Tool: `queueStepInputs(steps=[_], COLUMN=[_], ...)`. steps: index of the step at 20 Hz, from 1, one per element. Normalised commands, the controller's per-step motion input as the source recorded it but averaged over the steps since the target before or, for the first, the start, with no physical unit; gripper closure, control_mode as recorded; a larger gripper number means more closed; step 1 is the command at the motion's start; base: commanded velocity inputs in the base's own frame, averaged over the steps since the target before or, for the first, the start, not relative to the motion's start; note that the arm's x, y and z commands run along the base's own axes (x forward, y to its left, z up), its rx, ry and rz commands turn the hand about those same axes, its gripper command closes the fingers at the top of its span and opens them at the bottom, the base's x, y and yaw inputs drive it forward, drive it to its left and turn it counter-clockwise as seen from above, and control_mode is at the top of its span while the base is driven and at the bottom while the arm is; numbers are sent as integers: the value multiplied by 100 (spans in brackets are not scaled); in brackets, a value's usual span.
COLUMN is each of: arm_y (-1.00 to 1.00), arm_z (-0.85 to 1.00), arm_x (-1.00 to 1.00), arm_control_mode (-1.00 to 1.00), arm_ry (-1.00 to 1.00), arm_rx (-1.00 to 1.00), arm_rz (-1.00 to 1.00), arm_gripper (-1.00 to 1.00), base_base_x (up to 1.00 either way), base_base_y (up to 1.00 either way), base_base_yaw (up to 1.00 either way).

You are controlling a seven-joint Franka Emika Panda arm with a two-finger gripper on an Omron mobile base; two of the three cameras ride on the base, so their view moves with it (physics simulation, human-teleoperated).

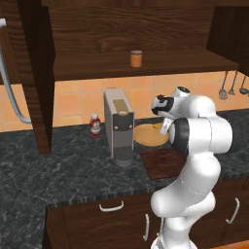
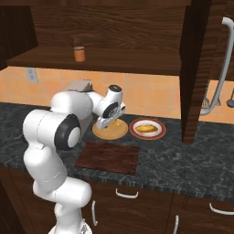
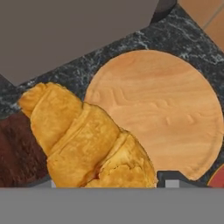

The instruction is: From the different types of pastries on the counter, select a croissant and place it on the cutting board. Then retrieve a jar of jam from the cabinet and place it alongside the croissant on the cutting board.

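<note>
Above the round wooden disc [image 3: 166, 118], at the back of the tabletop [image 2: 183, 160], we list the following.

Item 1, croissant [image 3: 87, 140]: golden, lumpy, filling the lower left of the hand view. Its long axis runs from 10 o'clock to 5 o'clock in that view. The 5 o'clock end sits down between the fingers [image 3: 168, 177], and the 10 o'clock end points away over the tabletop.

Item 2, fingers: one dark tip shows just beside the croissant's 3 o'clock flank; the other is hidden behind the pastry. We cannot tell whether they are clenched on it or merely straddling it.

Item 3, cutting board [image 2: 108, 157]: dark reddish-brown and bare. In the right base view it lies at 6 o'clock from the hand, nearer the base. In the hand view it lies at 8 o'clock, beside the croissant's left flank.

Item 4, jar of jam [image 2: 79, 54]: upright on the cabinet [image 2: 137, 27] shelf, at 11 o'clock from the hand and well apart from it.

We judge that the coming move turns on item 3: a short carry towards 6 o'clock, from disc to board.
</note>
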Motion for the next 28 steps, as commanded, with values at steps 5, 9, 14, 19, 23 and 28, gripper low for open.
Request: queueStepInputs(steps=[5,9,14,19,23,28], arm_y=[0,-3,0,15,16,2], arm_z=[-4,-7,0,-9,-26,-48], arm_x=[-48,-97,-59,-14,-1,0], arm_control_mode=[-100,-100,-100,-100,-100,-100], arm_ry=[1,-7,-11,-1,1,3], arm_rx=[-4,0,-1,-8,-7,-7], arm_rz=[-6,-7,-3,-3,-1,-1], arm_gripper=[100,100,100,100,100,100], base_base_x=[0,0,0,0,0,0], base_base_y=[0,0,0,0,0,0], base_base_yaw=[0,0,0,0,0,0])
